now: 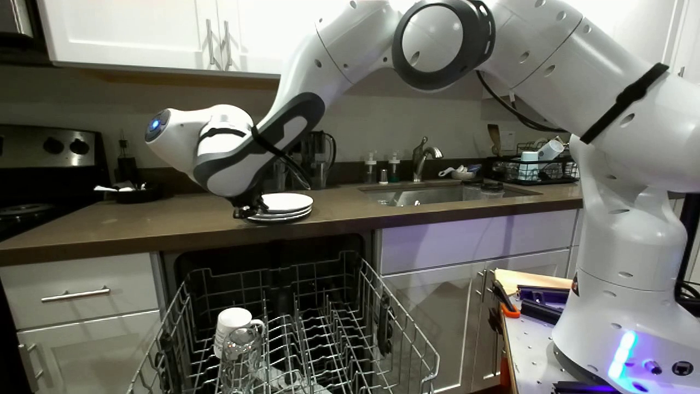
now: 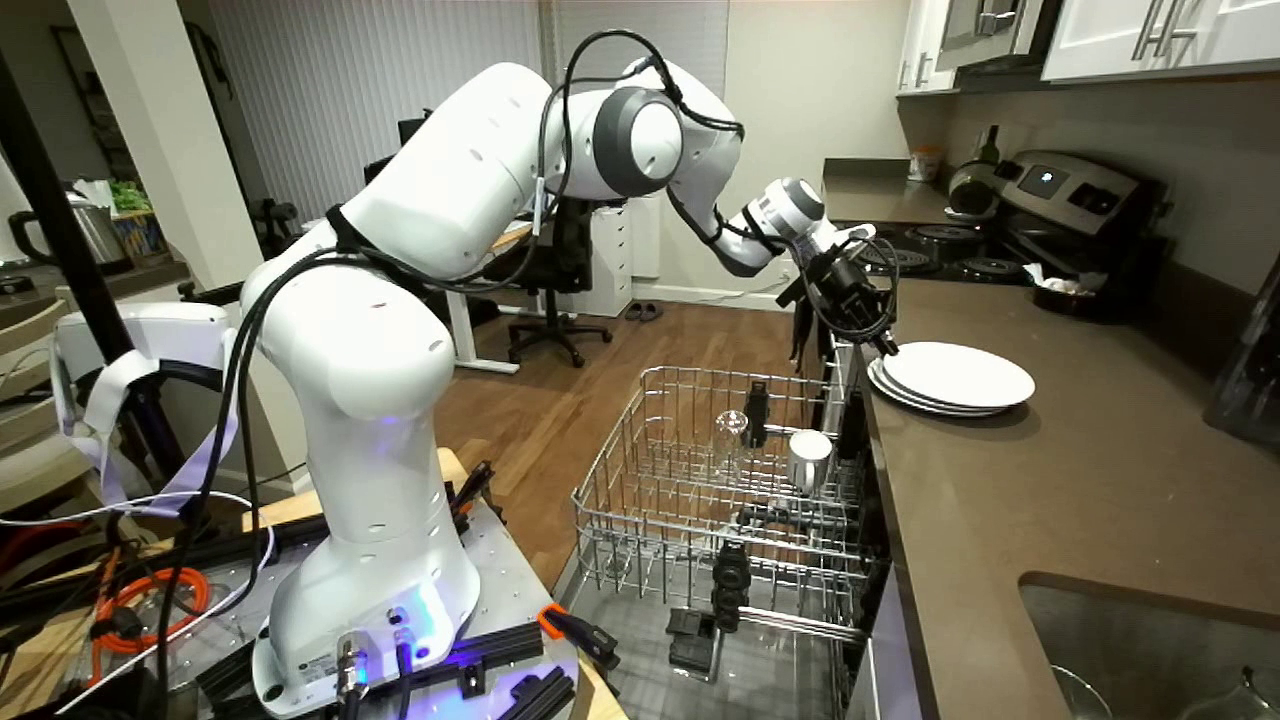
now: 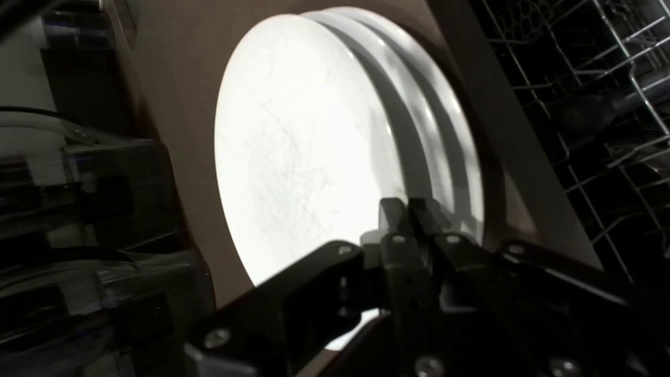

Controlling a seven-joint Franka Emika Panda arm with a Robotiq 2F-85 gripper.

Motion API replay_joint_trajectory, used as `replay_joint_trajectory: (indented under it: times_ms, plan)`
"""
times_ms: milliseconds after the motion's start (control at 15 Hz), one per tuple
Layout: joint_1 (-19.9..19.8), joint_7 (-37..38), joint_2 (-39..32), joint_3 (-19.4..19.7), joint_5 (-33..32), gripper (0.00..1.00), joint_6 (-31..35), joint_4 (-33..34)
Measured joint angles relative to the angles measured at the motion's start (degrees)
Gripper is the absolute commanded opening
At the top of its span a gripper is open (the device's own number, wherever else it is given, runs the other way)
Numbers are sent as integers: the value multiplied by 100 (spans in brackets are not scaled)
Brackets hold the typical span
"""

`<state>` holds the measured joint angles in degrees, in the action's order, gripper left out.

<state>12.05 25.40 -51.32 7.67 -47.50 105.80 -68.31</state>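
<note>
round white top plate [image 3: 303,146], faintly scratched, fingers [image 3: 391,214] pinched tight on its rim

Smooth, glossy plates [image 3: 309,131], perhaps ceramic under the glare; shiny metal rack [image 2: 700,527]; smooth countertop [image 2: 1020,490]; wood floor [image 2: 545,430].

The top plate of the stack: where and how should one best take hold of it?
Probably by the rim of the top plate, coming from the side of the stove, where the pincer is closed on it. The plate is broad and flat, and its rim stands clear of the plate below, leaving a gap to reach under.
</note>
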Motion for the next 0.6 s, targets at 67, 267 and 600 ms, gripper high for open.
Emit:
replay_joint_trajectory:
  times_ms: [67, 267, 600]
  plan:
    - [2, 0, 22, -20, 1, 6, 0, -2]
    - [9, 0, 89, -98, 6, 6, 1, -3]
    - [27, 0, 111, -216, 18, 6, 1, -14]
